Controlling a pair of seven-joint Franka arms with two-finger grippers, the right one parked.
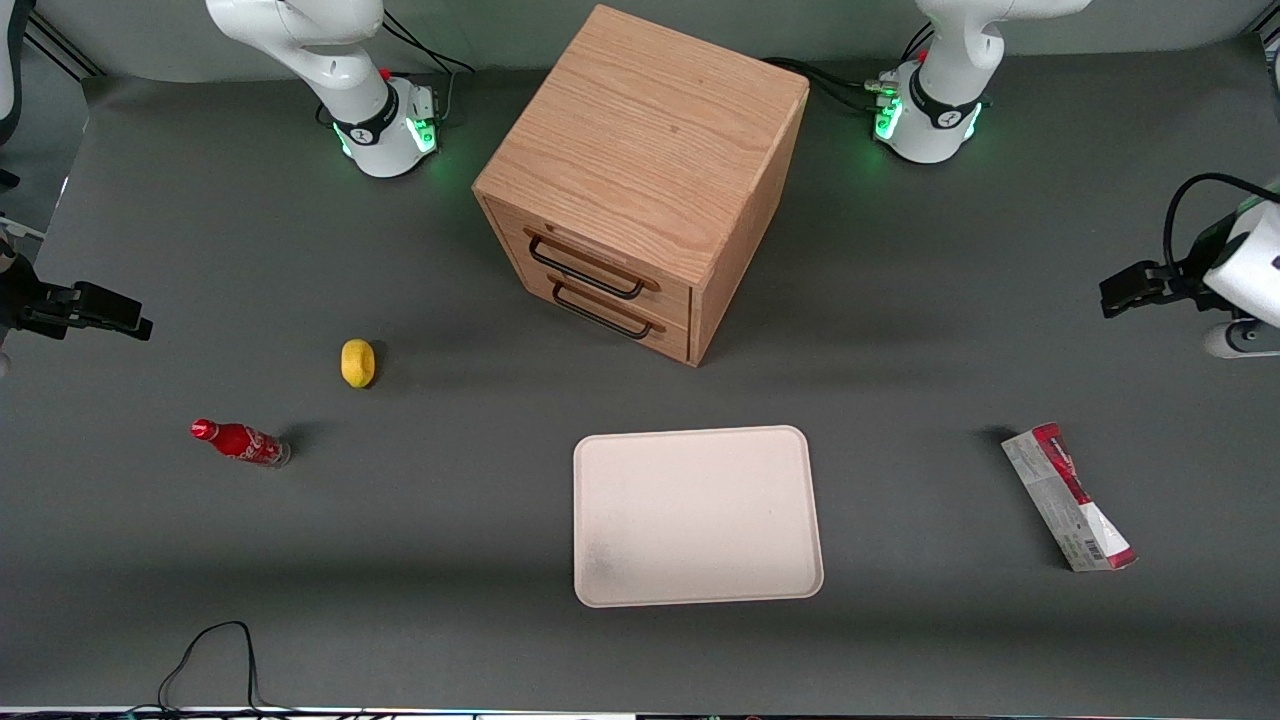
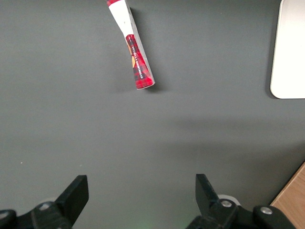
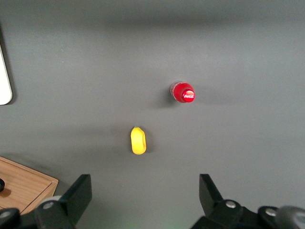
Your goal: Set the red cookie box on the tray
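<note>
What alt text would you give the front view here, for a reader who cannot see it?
A red cookie box lies on the grey table toward the working arm's end, apart from an empty cream tray. The open hand hovers above the table, farther from the camera than the box. A wooden drawer cabinet stands mid-table.

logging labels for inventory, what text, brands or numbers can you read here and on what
"Coca-Cola" script, white on red: on the soda bottle, readable on its side and on its cap.
Barcode with digits: on the grey-white side of the red cookie box, too small to read.
Print on the box's red face: blurred, unreadable.
Tray, drawer cabinet, lemon: no text.
The gripper, open above the bare table short of the box, shows no text.
</note>
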